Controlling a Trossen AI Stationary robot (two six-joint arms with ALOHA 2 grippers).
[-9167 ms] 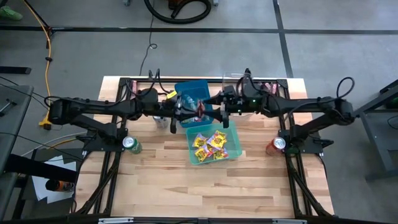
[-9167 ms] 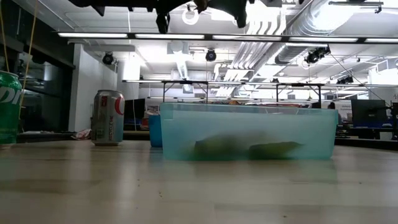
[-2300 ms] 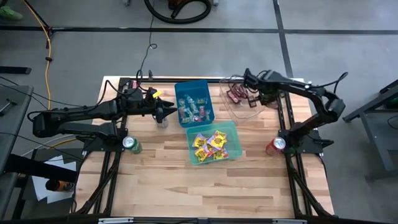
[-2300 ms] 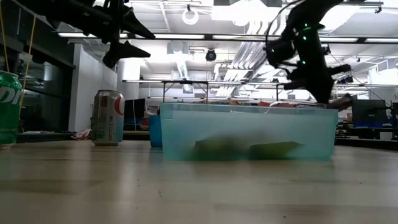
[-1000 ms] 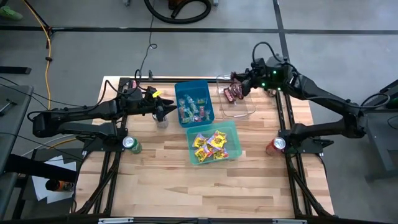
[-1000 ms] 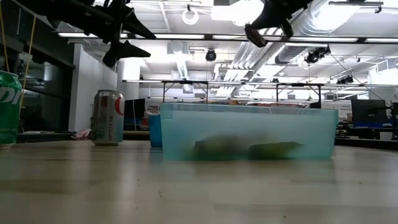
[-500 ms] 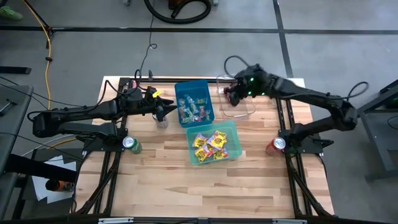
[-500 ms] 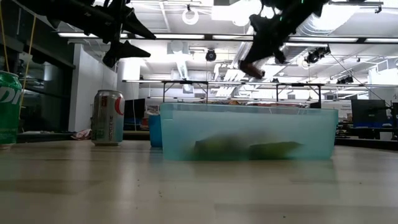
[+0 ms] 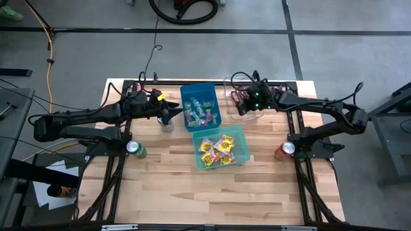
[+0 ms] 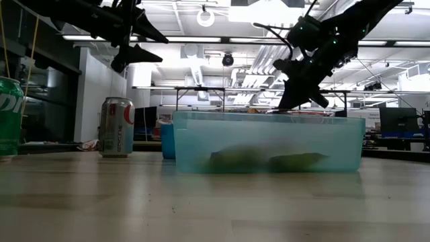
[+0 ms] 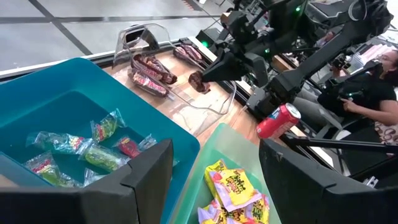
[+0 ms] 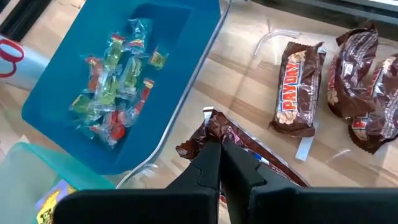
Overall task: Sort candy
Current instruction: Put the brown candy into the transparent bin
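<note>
Teal plastic forms the nearest bin [image 9: 221,147], in which the yellow packets [image 9: 217,147] are gathered. Just behind it, the small green and red wrapped pieces [image 12: 118,81] are held in the blue bin [image 9: 200,106]. The left hand [image 9: 172,114] is parked beside that bin with its fingers spread apart and nothing between them. Farther back, the right hand [image 12: 217,155] has been brought down from its raised position of a second ago to just above the clear tray [image 9: 246,104], its fingers pinched together on a maroon bar [image 12: 208,134]. Three like bars [image 12: 329,78] are already laid in that tray. The carry is judged nearly finished; only release remains. A red can [image 9: 285,149] stands on the desk [image 9: 192,192].
</note>
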